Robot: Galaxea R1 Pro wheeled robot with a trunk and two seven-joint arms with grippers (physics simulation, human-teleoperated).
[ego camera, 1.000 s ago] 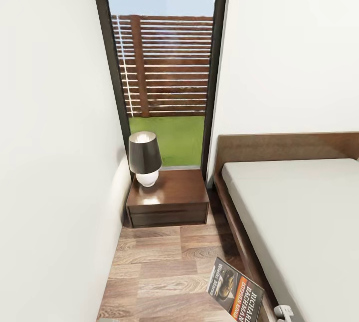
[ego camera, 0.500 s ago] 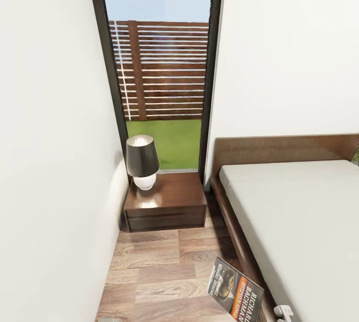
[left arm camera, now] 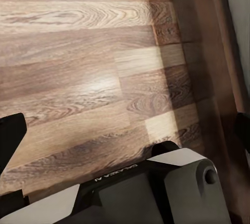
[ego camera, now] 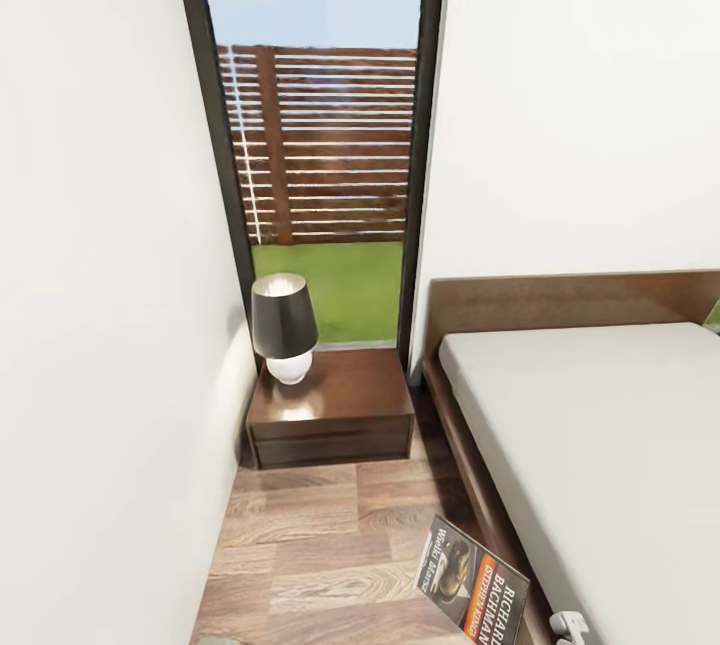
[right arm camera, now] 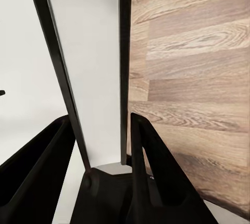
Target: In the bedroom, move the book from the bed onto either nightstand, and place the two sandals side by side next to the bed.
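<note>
The book (ego camera: 475, 585), with its dark cover, orange band and "RICHARD" lettering, hangs tilted low over the wood floor beside the bed (ego camera: 600, 425). My right gripper (right arm camera: 99, 120) is shut on it. In the right wrist view the book (right arm camera: 88, 78) runs edge-on between the two black fingers. The nightstand (ego camera: 345, 395) stands ahead below the tall window, a narrow gap from the bed frame's head corner. My left gripper (left arm camera: 125, 130) is open over bare floor, a finger at each side of its view. The sandals are out of view.
A dark-shaded lamp (ego camera: 283, 325) with a white base occupies the nightstand's left rear; the right part of the top is bare. A white wall (ego camera: 100, 325) closes the left side, leaving a narrow strip of floor (ego camera: 300, 545) between wall and bed frame (ego camera: 470, 485).
The whole head view has shifted a little, so the nightstand and lamp sit slightly lower. The book stays in my right gripper at the same spot.
</note>
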